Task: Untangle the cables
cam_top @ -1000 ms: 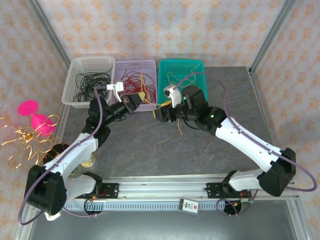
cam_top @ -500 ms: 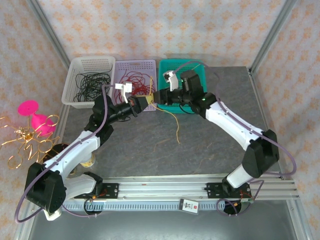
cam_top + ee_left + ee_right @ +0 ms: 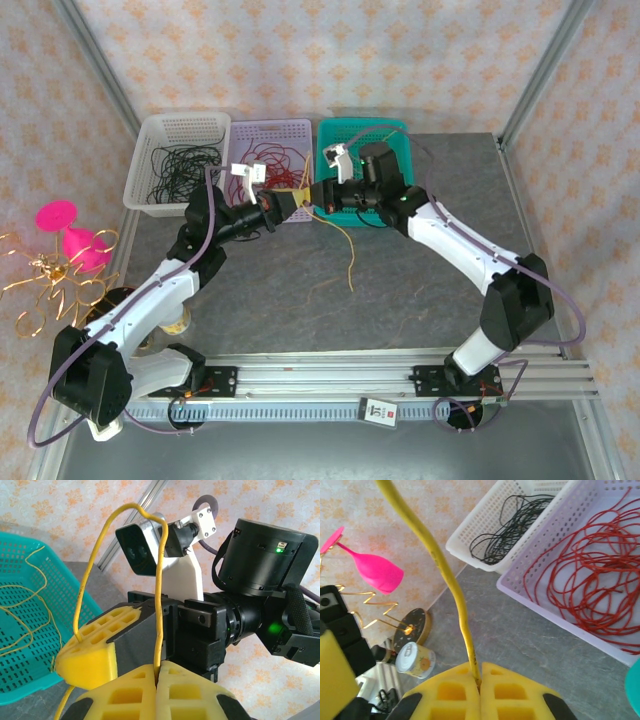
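I count three baskets: a white basket [image 3: 185,119], a lilac basket [image 3: 270,124] and a teal basket [image 3: 360,123]. I have two grippers, my left gripper [image 3: 157,680] and my right gripper [image 3: 479,685], and one yellow cable [image 3: 159,605] between them. There is one tangle each of red cables [image 3: 580,575], black wires [image 3: 515,525] and loose yellow strands [image 3: 45,580]; I cannot number the strands inside them. Beyond those are one pink glass [image 3: 375,572], one gold wire ornament [image 3: 50,285] and one can [image 3: 416,660]
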Action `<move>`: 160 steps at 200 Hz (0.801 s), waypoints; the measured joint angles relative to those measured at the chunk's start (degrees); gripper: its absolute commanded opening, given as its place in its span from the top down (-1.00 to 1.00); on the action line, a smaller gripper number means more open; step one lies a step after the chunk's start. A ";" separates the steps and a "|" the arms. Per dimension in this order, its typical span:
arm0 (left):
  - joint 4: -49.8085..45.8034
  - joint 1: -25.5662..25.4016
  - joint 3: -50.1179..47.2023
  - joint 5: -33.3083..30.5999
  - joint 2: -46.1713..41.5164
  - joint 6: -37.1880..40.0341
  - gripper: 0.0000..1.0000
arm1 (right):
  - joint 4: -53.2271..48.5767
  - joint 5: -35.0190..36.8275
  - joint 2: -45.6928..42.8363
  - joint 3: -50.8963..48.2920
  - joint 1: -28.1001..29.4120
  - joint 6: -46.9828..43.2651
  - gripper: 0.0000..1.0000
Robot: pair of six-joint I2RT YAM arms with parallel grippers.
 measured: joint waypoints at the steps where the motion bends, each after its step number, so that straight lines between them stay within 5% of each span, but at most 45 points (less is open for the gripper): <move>1: -0.02 0.00 0.02 0.00 0.00 0.02 1.00 | 0.04 0.15 -0.07 -0.11 0.00 0.02 1.00; 160: -10.08 3.93 4.81 -5.60 -2.05 3.30 1.00 | -5.79 29.44 -9.25 -11.63 -5.35 -8.83 1.00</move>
